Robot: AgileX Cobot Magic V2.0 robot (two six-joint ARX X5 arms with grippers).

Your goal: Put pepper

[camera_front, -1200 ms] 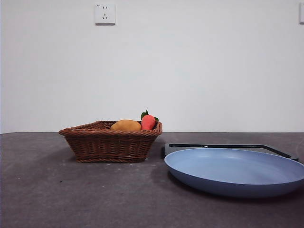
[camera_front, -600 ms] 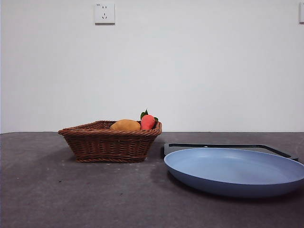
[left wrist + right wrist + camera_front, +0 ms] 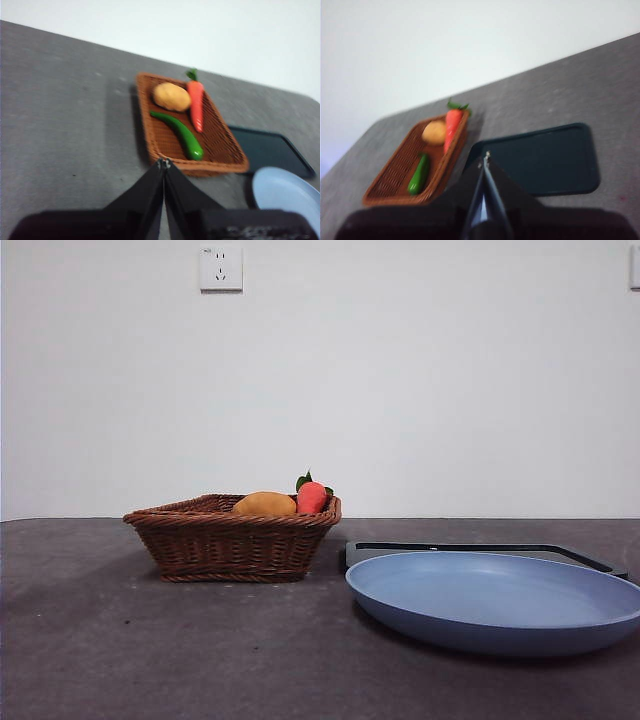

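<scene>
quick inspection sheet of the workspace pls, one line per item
surface: dark grey table, nothing spilled
job's things: pepper lying in the wicker basket, untouched
clutter: orange-yellow fruit and carrot-like red-orange piece also in the basket; blue plate beside the basket, partly over a dark tray
grippers: left tool shut, raised above the table short of the basket; right tool shut, raised near the tray; both hold nothing
cables: nothing seen
surroundings: white wall with a socket
</scene>
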